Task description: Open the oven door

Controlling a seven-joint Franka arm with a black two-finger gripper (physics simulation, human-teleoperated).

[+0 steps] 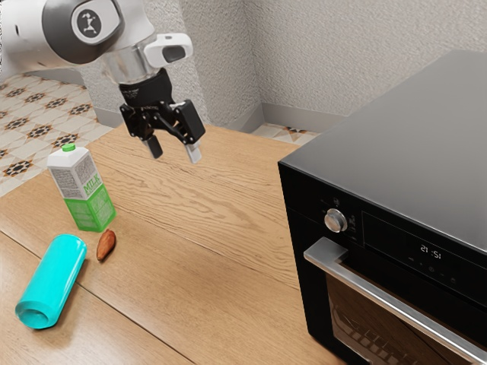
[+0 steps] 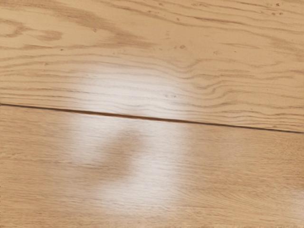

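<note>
My gripper (image 1: pixel 175 154) hangs above the wooden table in the exterior view, its two fingers spread apart with nothing between them. The black oven (image 1: pixel 304 228) stands at the exterior view's right, well apart from the gripper. Its door (image 1: pixel 365 323) is closed, with a silver bar handle (image 1: pixel 396 300) across its upper part. A round knob (image 1: pixel 335 220) and a lit clock display (image 1: pixel 431 252) sit above the handle. The door's far end lies outside the exterior view.
On the table (image 1: pixel 190 266), at the exterior view's left, stand a green and white milk carton (image 1: pixel 84 190), a brown almond-shaped item (image 1: pixel 106 245) and a cyan cylinder (image 1: pixel 52 281) lying on its side. Bare wood grain (image 2: pixel 152 156) shows in the wrist view.
</note>
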